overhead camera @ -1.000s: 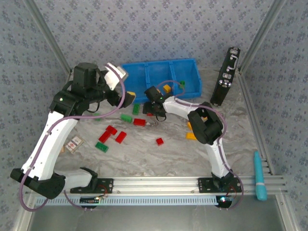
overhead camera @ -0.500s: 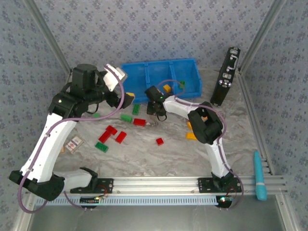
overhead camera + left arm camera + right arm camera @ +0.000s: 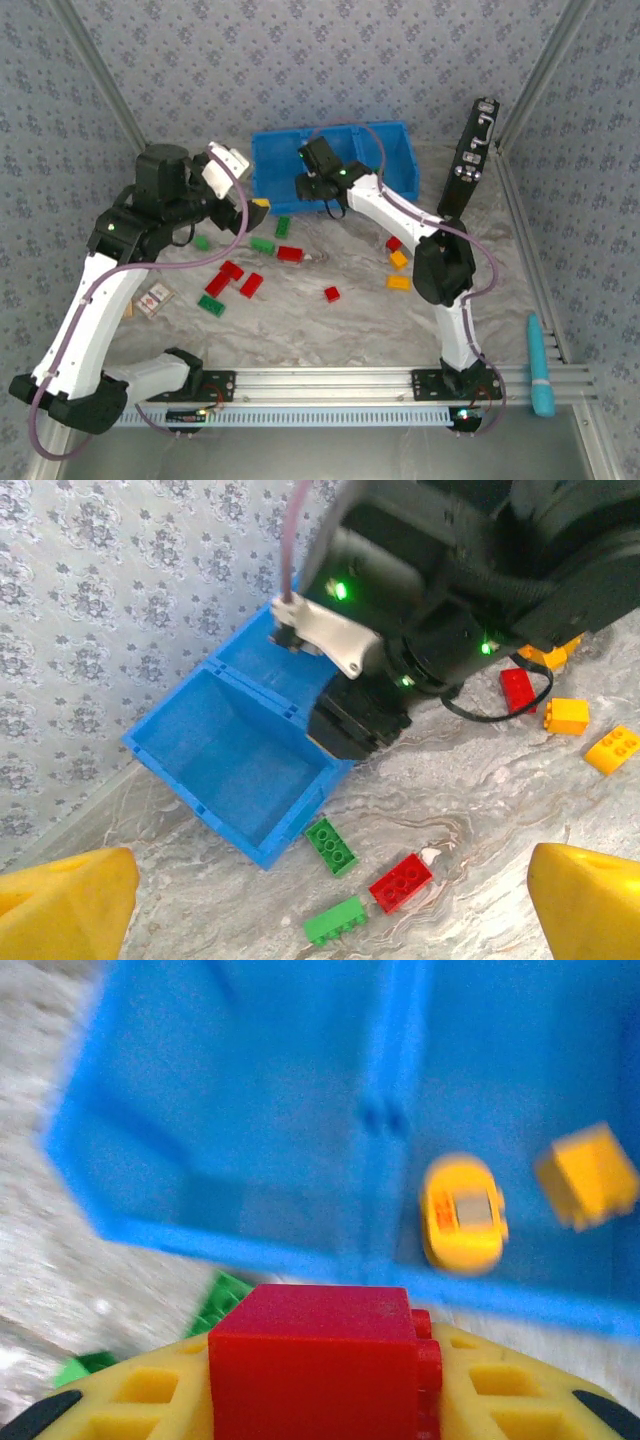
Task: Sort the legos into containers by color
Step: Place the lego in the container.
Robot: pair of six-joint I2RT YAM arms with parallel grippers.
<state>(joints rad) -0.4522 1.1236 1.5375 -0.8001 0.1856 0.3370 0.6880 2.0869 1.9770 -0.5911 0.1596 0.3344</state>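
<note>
Gripping a red lego [image 3: 310, 1358], right tool [image 3: 309, 187] now up over the blue bin [image 3: 274, 168].

Motion-blurred blue bin [image 3: 250, 1110]; red lego [image 3: 310, 1360] cropped below

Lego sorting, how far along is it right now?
Early. Done: two orange-yellow pieces lie in one compartment of the blue bin. In hand: the right end effector grips a red brick by the bin's near wall. Left to do: loose bricks, red, green and orange, lie on the table, and the left end effector hangs open.
</note>
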